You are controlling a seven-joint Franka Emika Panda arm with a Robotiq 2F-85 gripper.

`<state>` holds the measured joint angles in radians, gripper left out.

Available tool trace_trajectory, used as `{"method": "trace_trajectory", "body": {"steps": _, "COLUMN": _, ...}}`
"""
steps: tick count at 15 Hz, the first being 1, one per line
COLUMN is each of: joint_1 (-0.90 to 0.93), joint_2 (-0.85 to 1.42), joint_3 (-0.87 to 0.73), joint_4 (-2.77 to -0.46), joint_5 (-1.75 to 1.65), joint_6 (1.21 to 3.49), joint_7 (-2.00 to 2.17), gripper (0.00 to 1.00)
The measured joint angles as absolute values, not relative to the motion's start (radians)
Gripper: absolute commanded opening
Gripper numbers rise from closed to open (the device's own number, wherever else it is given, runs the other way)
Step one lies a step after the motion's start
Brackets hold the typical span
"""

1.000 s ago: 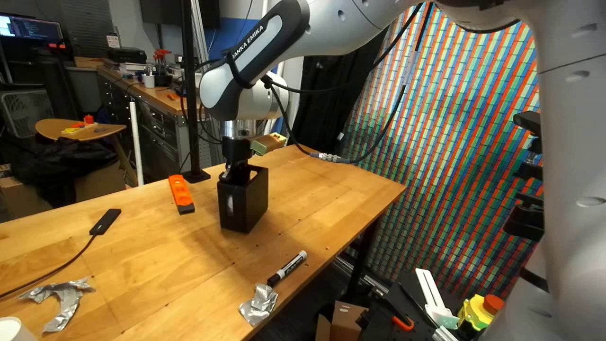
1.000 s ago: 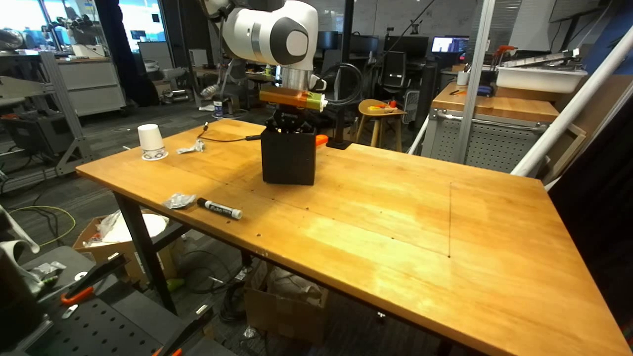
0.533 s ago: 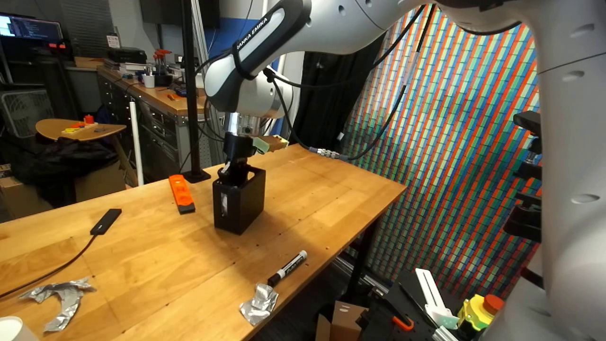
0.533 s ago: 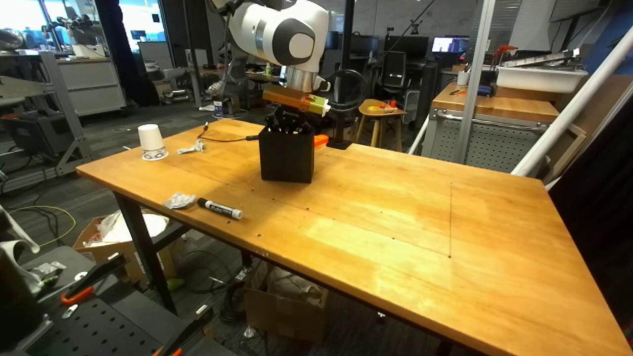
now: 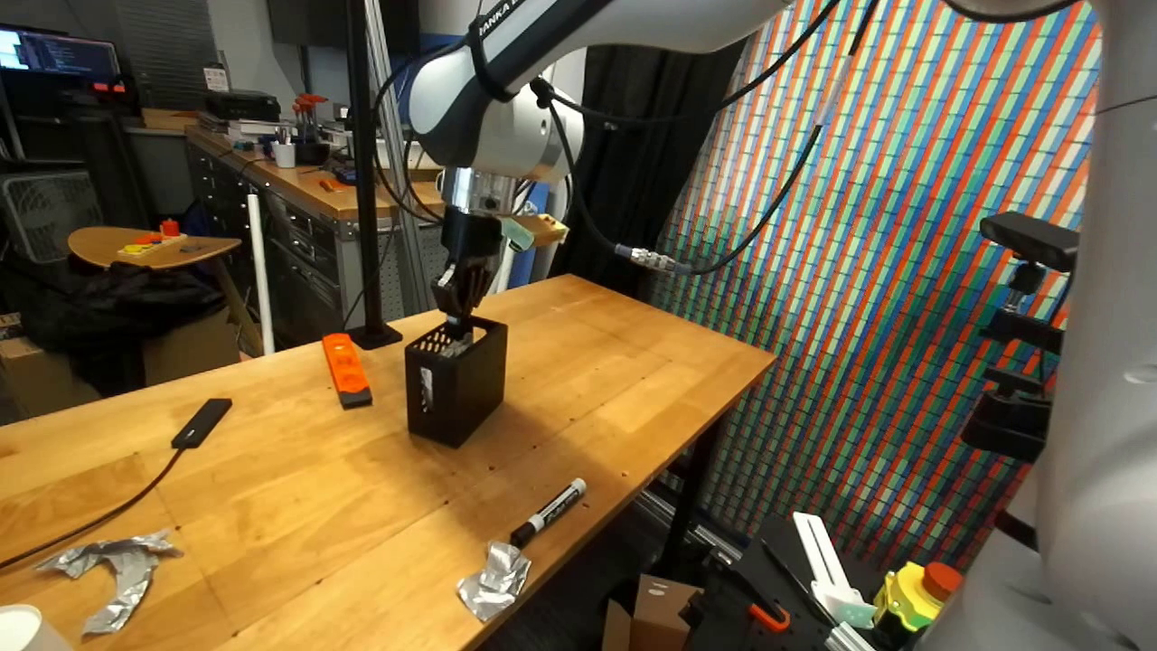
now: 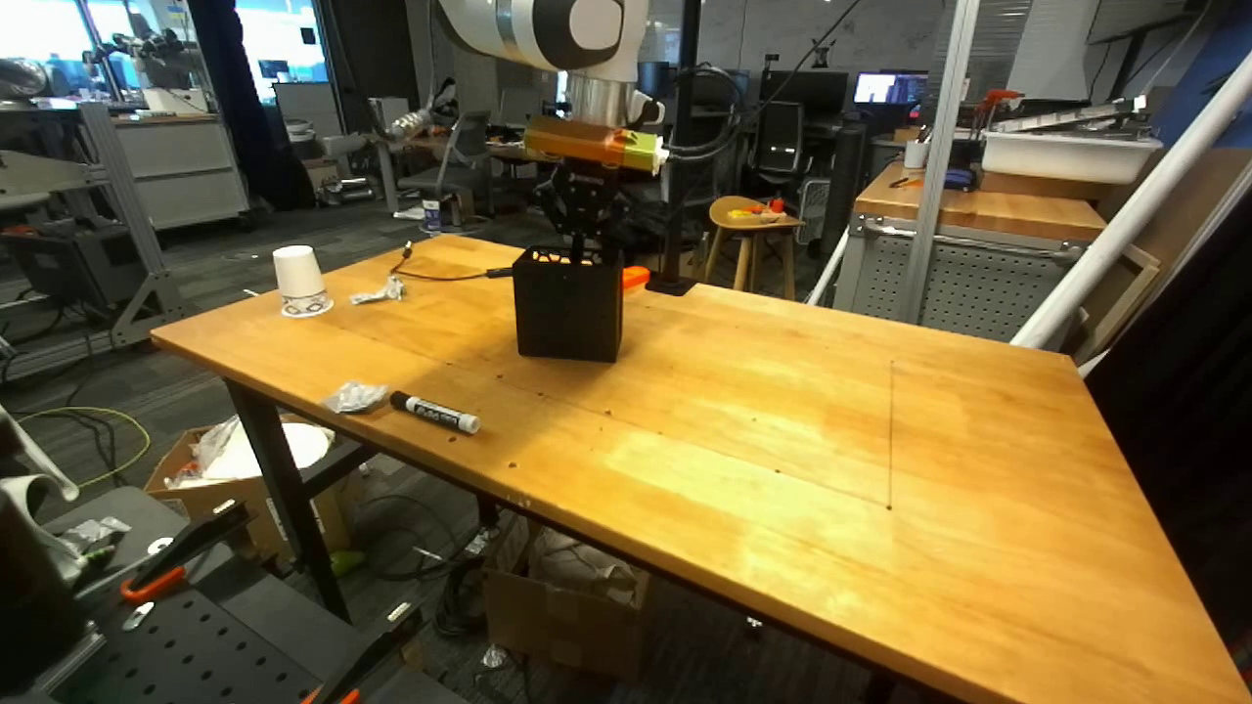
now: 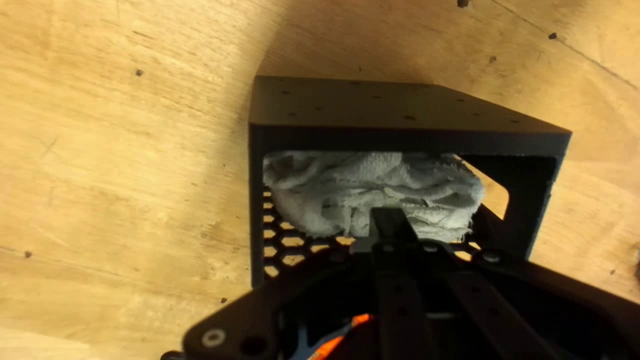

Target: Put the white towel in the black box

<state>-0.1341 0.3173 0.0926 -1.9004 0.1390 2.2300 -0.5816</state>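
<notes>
The black box (image 5: 477, 391) stands upright on the table, its mouth facing up. Inside it lies the rumpled white towel (image 7: 345, 192), filling much of the opening in the wrist view; a bit of it also shows through the slot in the box's side in an exterior view. My gripper (image 5: 459, 325) points straight down over the box, its fingertips at about rim height. The fingers (image 7: 392, 225) are pressed together in front of the towel, and I see no cloth between them. In an exterior view the box wall (image 6: 567, 311) hides the towel.
An orange level (image 5: 347, 369) lies beside the box. A marker (image 5: 549, 514) and crumpled foil (image 5: 495, 580) sit near the table edge. A paper cup (image 6: 300, 281), another foil piece (image 5: 125, 574) and a black cabled device (image 5: 201, 423) are farther along the table.
My gripper has risen from deep inside the box to about its rim, staying shut. The box shifted slightly early on, then stayed put. The towel now shows at the opening.
</notes>
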Motion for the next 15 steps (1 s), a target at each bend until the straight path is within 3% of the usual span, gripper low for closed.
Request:
{"method": "trace_trajectory", "body": {"steps": 5, "joint_1": -0.134, "joint_2": 0.185, "joint_3": 0.076, "joint_4": -1.979, "joint_5": 0.138, "joint_6": 2.279, "joint_7": -0.582, "gripper": 0.01}}
{"method": "trace_trajectory", "body": {"steps": 6, "joint_1": -0.134, "joint_2": 0.159, "joint_3": 0.07, "joint_4": -2.0, "joint_5": 0.138, "joint_6": 2.294, "joint_7": -0.581, "gripper": 0.26}}
{"method": "trace_trajectory", "body": {"steps": 7, "joint_1": -0.134, "joint_2": 0.133, "joint_3": 0.064, "joint_4": -2.021, "joint_5": 0.138, "joint_6": 2.309, "joint_7": -0.581, "gripper": 0.01}}
{"method": "trace_trajectory", "body": {"steps": 11, "joint_1": -0.134, "joint_2": 0.06, "joint_3": 0.046, "joint_4": -2.089, "joint_5": 0.142, "joint_6": 2.336, "joint_7": -0.58, "gripper": 0.26}}
{"method": "trace_trajectory", "body": {"steps": 15, "joint_1": -0.132, "joint_2": 0.055, "joint_3": 0.045, "joint_4": -2.102, "joint_5": 0.142, "joint_6": 2.344, "joint_7": -0.579, "gripper": 0.26}}
